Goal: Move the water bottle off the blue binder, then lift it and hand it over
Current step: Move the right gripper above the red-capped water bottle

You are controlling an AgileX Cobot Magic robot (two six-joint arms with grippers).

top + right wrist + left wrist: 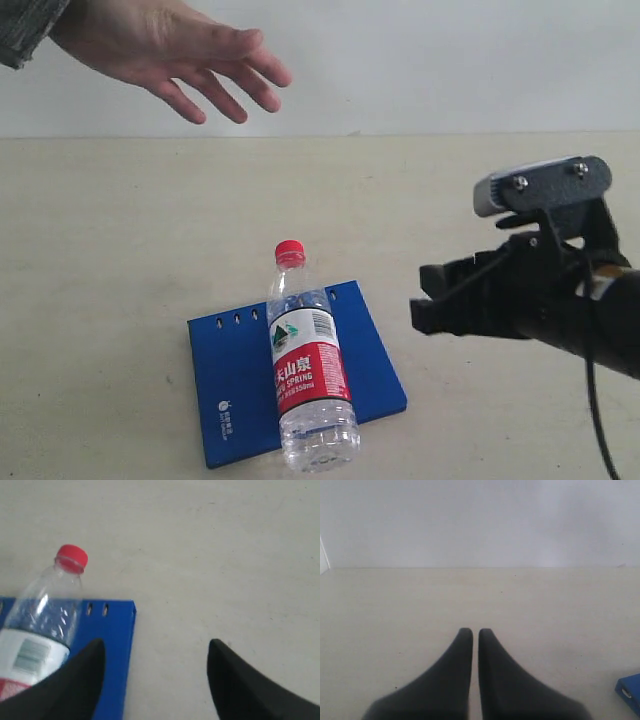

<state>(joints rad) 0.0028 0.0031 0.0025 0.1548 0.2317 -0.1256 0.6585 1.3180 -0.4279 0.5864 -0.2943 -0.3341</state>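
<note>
- Looking past your right gripper (155,645), you lose part of the water bottle (42,625). One dark finger covers the lower part of its label, and the base is cut off by the frame edge.
- The right jaws stand wide apart and hold nothing. Between them you see only bare table (210,555) and the edge of the blue binder (117,630).
- The bottle lies outside that gap, beyond the tip of one finger and not touching it as far as you can see.
- In the exterior view the water bottle (308,360) lies on its side across the blue binder (230,370). Its red cap reaches past the slotted edge and its base hangs over the opposite edge.
- The bottle is clear with its cap on. You cannot tell how much liquid it holds.
- The right gripper (420,297) hangs above the table (100,250), off to the side of the binder and apart from it. The rest of its arm runs out of frame.
- Your left gripper (475,632) has its fingers drawn together, with only a thin slit between the tips and nothing in it.
- Only a blue corner of the binder (631,692) shows, well off to one side of those closed jaws. The bottle is out of that view.
- A person's open hand (170,50) hovers at the far side of the table, well apart from both grippers, with its wrist cut off.
</note>
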